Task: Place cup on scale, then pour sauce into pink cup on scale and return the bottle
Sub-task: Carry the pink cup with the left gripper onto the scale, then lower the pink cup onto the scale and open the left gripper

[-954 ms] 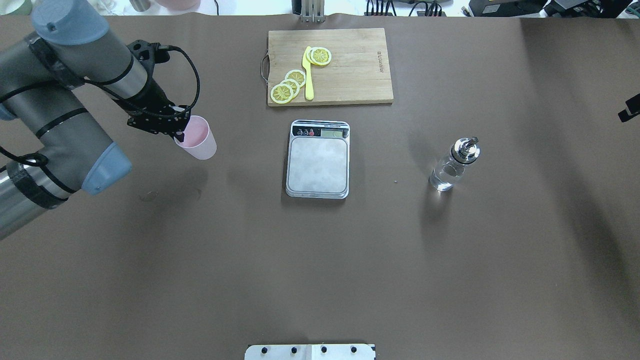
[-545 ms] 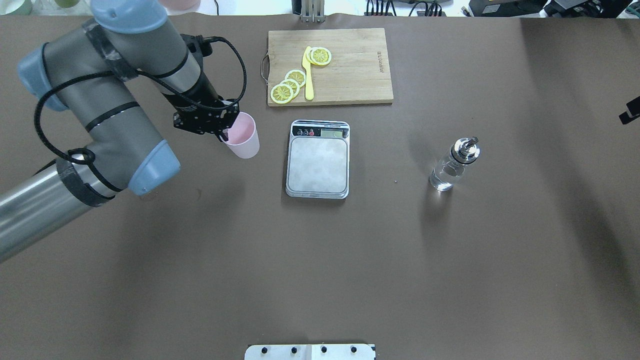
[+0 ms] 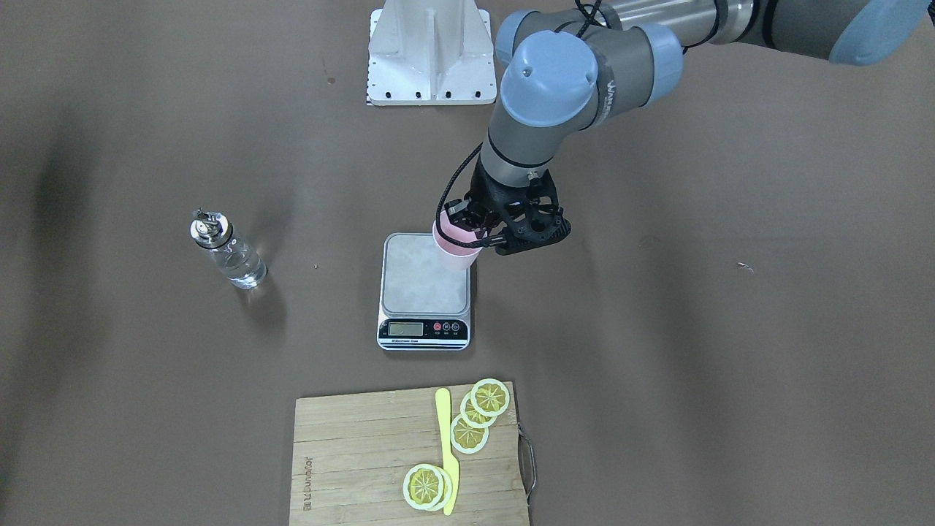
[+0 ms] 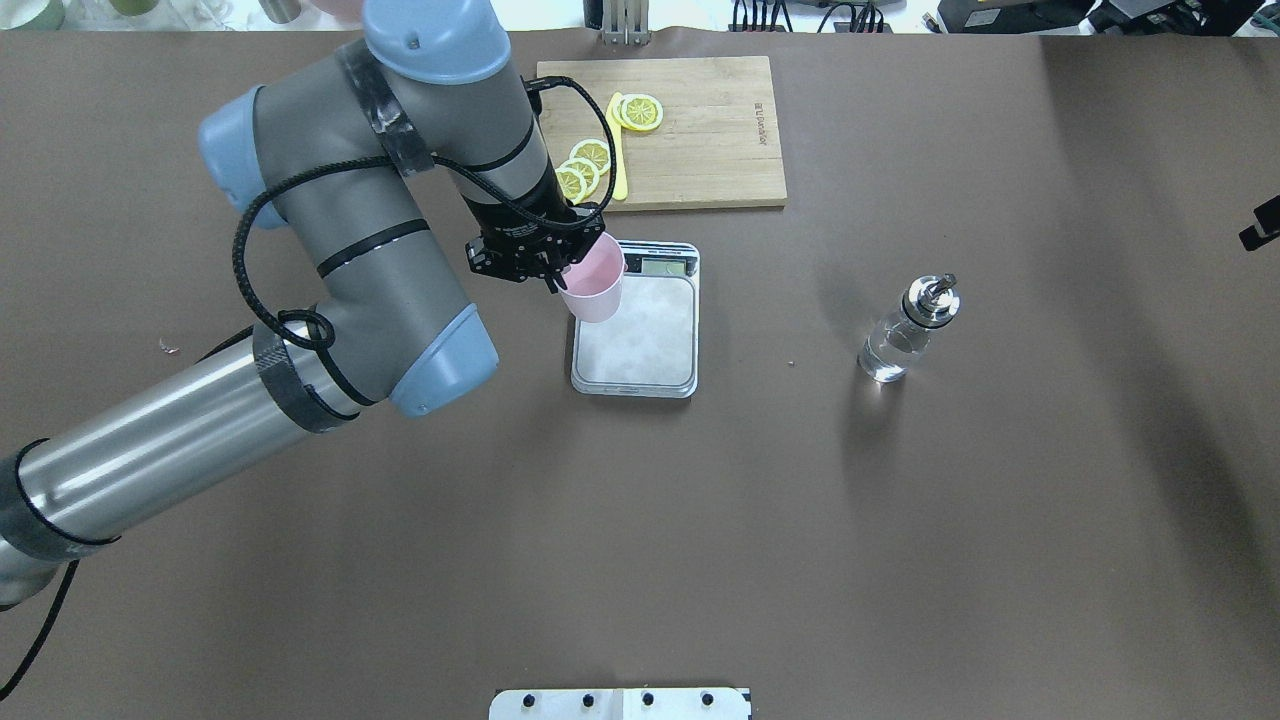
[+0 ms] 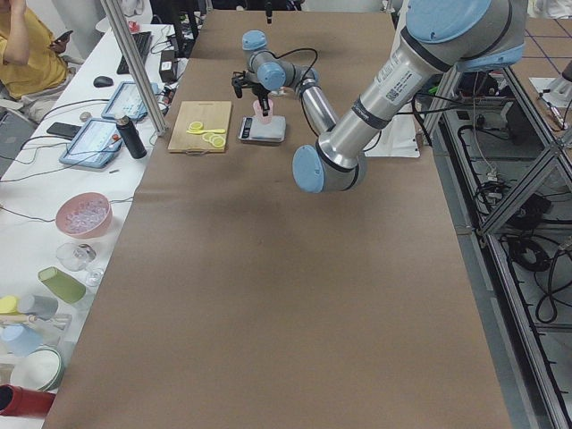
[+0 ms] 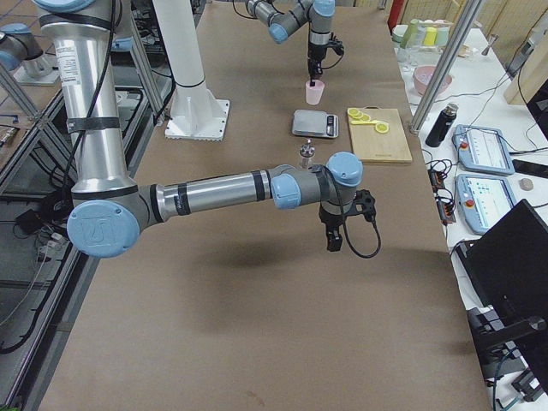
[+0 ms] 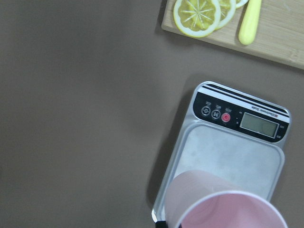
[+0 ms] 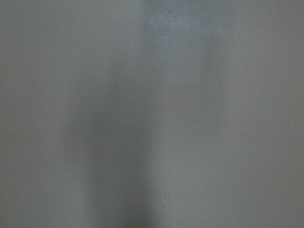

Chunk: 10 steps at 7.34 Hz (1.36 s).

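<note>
While left gripper (image 4: 557,270) clamps pink cup (image 4: 593,283) by rim, cup hangs upright over upper-left corner of scale (image 4: 640,340); platform centre lies toward overhead frame's lower right.

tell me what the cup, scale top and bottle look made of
The cup looks like matte pink plastic, probably. The scale platform looks brushed grey steel, dull sheen. The bottle seems clear glass, its spout shiny metal.

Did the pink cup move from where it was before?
Yes. Held by the left end effector, the cup has travelled right in the overhead view, from well left of the scale to above its left edge.
</note>
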### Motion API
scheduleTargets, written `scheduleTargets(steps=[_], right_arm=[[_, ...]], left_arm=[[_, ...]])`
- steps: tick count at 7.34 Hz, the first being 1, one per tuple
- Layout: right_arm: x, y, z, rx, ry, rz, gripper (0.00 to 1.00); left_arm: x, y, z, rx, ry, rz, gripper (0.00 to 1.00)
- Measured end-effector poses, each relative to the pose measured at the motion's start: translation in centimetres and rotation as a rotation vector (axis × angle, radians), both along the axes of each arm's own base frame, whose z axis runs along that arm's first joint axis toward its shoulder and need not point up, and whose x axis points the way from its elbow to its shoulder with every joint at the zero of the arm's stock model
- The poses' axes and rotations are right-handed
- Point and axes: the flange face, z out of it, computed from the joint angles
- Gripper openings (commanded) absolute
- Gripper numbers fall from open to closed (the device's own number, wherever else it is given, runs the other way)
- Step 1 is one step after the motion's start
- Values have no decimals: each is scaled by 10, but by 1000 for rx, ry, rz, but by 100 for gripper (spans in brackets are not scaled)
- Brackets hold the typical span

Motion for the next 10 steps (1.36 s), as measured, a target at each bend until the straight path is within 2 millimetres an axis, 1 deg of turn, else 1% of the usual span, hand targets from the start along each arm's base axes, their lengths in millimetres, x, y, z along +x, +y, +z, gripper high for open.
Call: scheduleTargets(steps=[1, 2, 4, 8, 10], right_arm=[[0, 1, 1, -1, 0, 0, 100], [0, 1, 2, -2, 1, 0, 100], [1, 4, 2, -3, 1, 0, 100], [1, 5, 2, -3, 2, 0, 100], [1, 4, 3, -3, 2, 0, 100]], left_arm=[[13, 1, -10, -8, -11, -16, 0], [25, 0, -15, -13, -25, -27, 0], [45, 4, -10, -3, -62, -39, 0], [63, 15, -5, 16, -56, -19, 0], [74, 12, -1, 32, -33, -14, 0]])
